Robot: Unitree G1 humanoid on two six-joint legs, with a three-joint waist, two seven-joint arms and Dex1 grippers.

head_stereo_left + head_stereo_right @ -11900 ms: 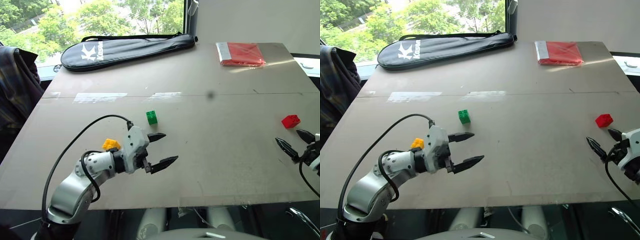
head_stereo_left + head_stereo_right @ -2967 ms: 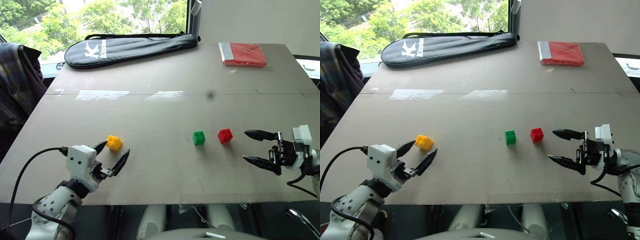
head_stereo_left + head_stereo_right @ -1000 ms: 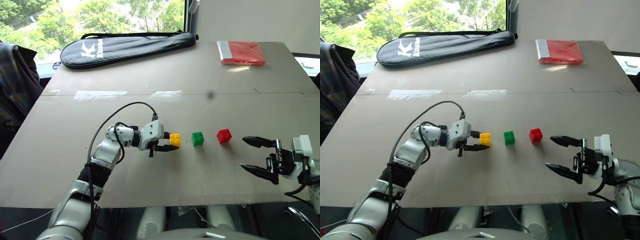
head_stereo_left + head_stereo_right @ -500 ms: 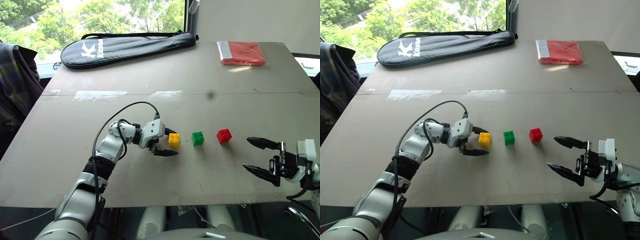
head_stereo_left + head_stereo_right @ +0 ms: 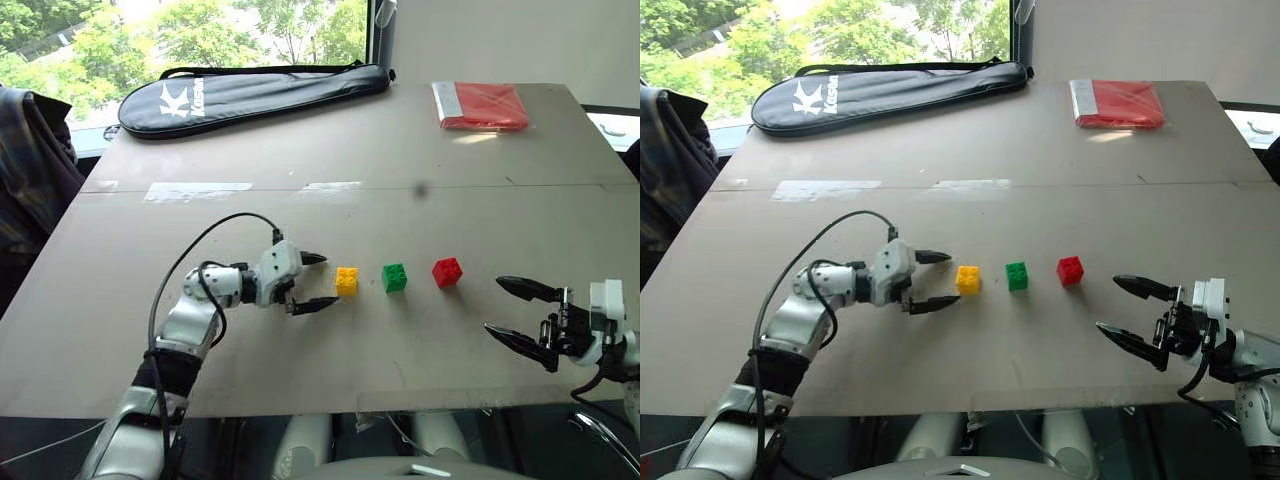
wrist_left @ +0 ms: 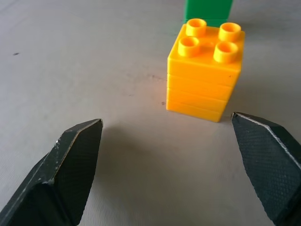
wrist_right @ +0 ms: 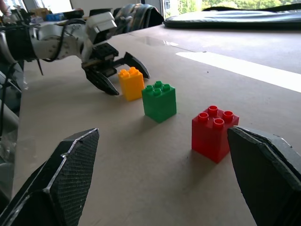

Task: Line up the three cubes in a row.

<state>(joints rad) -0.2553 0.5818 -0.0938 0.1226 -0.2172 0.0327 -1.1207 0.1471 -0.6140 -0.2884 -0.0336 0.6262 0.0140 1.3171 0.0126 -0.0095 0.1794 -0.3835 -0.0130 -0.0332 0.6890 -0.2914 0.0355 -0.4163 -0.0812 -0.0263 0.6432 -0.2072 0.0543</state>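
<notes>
Three studded cubes stand in a row on the table: yellow-orange point(image 5: 347, 281), green point(image 5: 395, 277) and red point(image 5: 447, 271), each apart from its neighbour. My left gripper point(image 5: 320, 281) is open just left of the yellow-orange cube point(image 6: 206, 68), which sits beyond its fingertips and touches neither finger. The green cube point(image 6: 208, 10) shows behind it. My right gripper point(image 5: 520, 310) is open near the table's front right, apart from the red cube point(image 7: 215, 132). The right wrist view shows the green cube point(image 7: 159, 100), the yellow-orange cube point(image 7: 131, 83) and the left gripper point(image 7: 123, 73).
A black racket bag point(image 5: 250, 92) lies along the far left edge. A flat red packet point(image 5: 482, 105) lies at the far right corner. A plaid cloth point(image 5: 30, 160) hangs off the table's left side. Strips of clear tape point(image 5: 200, 190) cross the tabletop.
My left gripper has opened, let go of the yellow-orange cube and drawn back to the left. The cube stays in the row. The right gripper has hardly moved while the left one let go and drew back.
</notes>
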